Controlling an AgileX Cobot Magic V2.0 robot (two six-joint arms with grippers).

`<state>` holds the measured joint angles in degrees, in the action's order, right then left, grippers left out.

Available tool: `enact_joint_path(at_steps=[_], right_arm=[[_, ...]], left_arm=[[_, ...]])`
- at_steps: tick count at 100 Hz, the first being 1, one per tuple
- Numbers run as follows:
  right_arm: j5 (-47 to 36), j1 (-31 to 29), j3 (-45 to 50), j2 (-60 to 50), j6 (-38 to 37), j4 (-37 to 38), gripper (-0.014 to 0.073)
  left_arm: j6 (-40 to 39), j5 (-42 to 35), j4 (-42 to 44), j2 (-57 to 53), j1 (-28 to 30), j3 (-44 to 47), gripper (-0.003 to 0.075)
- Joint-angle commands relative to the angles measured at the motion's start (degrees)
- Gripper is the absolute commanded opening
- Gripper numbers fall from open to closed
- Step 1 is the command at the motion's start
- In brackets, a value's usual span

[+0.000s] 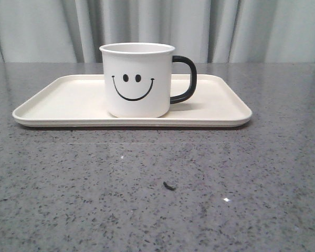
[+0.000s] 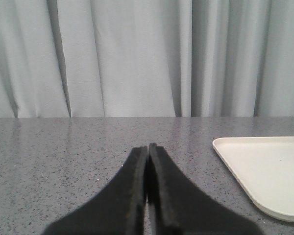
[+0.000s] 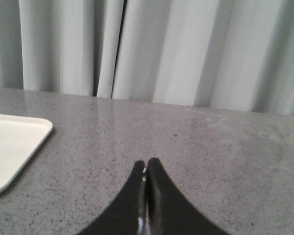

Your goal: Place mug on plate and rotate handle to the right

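The white mug [image 1: 137,80] with its black smiley face stands upright on the cream plate [image 1: 63,102], near the plate's middle. Its black handle [image 1: 185,79] points to the right in the front view. Neither gripper shows in the front view. In the left wrist view my left gripper [image 2: 147,147] is shut with nothing between its fingers, over bare table, with a corner of the plate [image 2: 264,171] off to one side. In the right wrist view my right gripper [image 3: 145,163] is likewise shut and empty, the plate's corner [image 3: 12,147] at the picture's edge.
The grey speckled table [image 1: 157,199] stretches in front of the plate. A small dark speck [image 1: 169,186] lies on it near the front. Pale curtains [image 1: 226,29] hang behind the table's far edge.
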<state>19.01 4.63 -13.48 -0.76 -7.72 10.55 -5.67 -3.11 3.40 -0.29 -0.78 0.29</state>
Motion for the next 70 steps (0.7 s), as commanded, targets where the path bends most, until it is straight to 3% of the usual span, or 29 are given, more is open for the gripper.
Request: enact_joint_path(at_steps=[1,33,70], right_arm=[[-8.58,-0.24,2.0,-1.0,0.25,0.24,-0.0061],[-19.41,-0.24,15.1,-1.0,0.25,-1.72,-0.0061],[-15.54,-0.18,14.96,-1.0,0.25,-3.14,-0.0061]], left_arm=[[-0.41,-4.76,-0.3,-1.91,0.09,0.18,-0.0019],[-0.41,-4.76,-0.3,-1.91,0.09,0.18,-0.0019],[-0.41,-4.76,-0.3,-1.91,0.09,0.18,-0.0019]])
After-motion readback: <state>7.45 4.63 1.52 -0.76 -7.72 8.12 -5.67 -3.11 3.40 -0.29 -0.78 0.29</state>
